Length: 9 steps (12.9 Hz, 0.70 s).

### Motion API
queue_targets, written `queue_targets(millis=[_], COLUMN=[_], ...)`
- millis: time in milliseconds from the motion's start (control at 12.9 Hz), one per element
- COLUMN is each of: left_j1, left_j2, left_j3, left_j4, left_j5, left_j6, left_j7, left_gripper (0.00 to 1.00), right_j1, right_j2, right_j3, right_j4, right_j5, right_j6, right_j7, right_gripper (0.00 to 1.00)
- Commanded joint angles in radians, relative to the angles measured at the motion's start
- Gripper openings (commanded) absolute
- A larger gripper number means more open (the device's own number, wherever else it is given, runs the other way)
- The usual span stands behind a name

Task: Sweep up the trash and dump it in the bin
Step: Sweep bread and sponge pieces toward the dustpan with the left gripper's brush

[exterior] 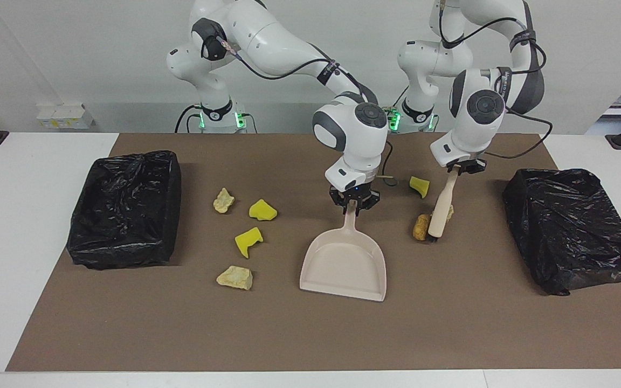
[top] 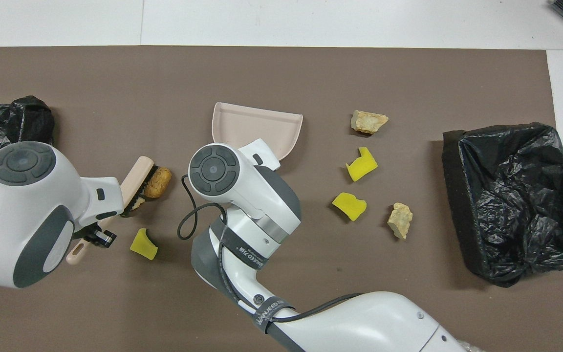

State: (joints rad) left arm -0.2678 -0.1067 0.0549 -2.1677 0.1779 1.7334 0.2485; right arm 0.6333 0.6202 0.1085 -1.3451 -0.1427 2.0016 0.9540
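My right gripper [exterior: 353, 208] is closing on the handle of the beige dustpan [exterior: 345, 264], whose pan rests flat on the mat; the pan also shows in the overhead view [top: 257, 128]. My left gripper [exterior: 460, 168] is shut on the handle of the beige brush [exterior: 442, 207], whose bristles touch a golden-brown lump [exterior: 421, 226] beside the dustpan. A yellow wedge [exterior: 420, 186] lies nearer to the robots. Two yellow wedges [exterior: 262, 210] [exterior: 248, 241] and two tan chunks [exterior: 223, 200] [exterior: 235, 277] lie between the dustpan and the bin [exterior: 124, 207] at the right arm's end.
A second black-bagged bin [exterior: 574, 226] stands at the left arm's end of the brown mat [exterior: 310, 334]. A small tan lump [exterior: 450, 212] peeks out beside the brush on that bin's side. White table [exterior: 19, 215] surrounds the mat.
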Motion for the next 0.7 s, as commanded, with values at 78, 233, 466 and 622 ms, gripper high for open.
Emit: queue_targets(millis=[78, 233, 466, 622], left_j1=[-0.013, -0.036, -0.031, -0.022], left_j2=[-0.116, -0.168, -0.234, -0.229], left_j3=[0.011, 0.013, 0.017, 0.020], left_j4=[-0.041, -0.113, -0.204, -0.210], left_j5=[-0.035, -0.048, -0.049, -0.137], left_j6=[-0.132, -0.112, -0.069, -0.039], left_j7=[-0.124, -0.237, -0.386, -0.525], left_gripper=[0.00, 0.00, 0.00, 0.00], right_j1=[-0.061, -0.076, -0.096, -0.107], right_j2=[-0.085, -0.105, -0.119, -0.134], right_j3=[0.008, 0.008, 0.011, 0.011], right_j4=[-0.081, -0.088, -0.106, -0.135], right_j5=[-0.006, 0.003, 0.003, 0.005], right_j6=[-0.007, -0.012, -0.013, -0.040], right_j7=[-0.220, -0.279, -0.342, -0.487], right_gripper=[0.00, 0.00, 0.00, 0.00])
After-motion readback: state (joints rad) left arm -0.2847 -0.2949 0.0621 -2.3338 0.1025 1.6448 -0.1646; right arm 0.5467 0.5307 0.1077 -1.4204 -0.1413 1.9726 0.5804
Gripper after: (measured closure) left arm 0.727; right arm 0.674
